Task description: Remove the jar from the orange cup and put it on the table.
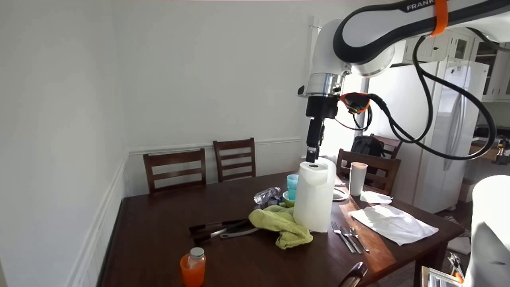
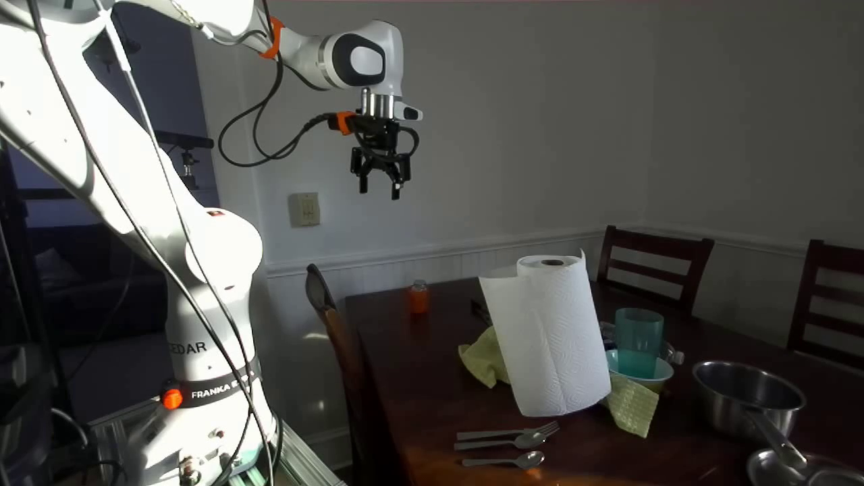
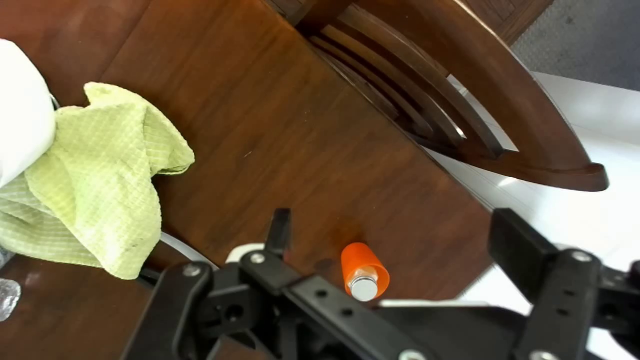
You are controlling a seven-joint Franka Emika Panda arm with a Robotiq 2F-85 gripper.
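Note:
The jar (image 1: 197, 258) is small and clear to whitish with a grey metal lid. It stands inside the orange cup (image 1: 193, 276), its lid above the rim. The cup stands upright on the dark brown table (image 1: 159, 223); both also show in an exterior view, the jar (image 2: 420, 285) in the cup (image 2: 418, 302). In the wrist view the jar's lid (image 3: 364, 288) and the cup (image 3: 357, 257) appear between the fingers, well below them. My gripper (image 3: 392, 220) is open and empty. It hangs high above the table in both exterior views (image 1: 312, 156) (image 2: 379, 192), touching nothing.
A tall paper-towel roll (image 1: 312, 199) stands mid-table beside a green cloth (image 1: 281, 225). Dark-handled utensils (image 1: 223, 230) lie between cloth and cup. Blue cups (image 1: 292, 185), a bottle (image 1: 267, 195) and a pot (image 2: 746, 395) are farther off. A chair (image 3: 475, 90) stands at the table edge.

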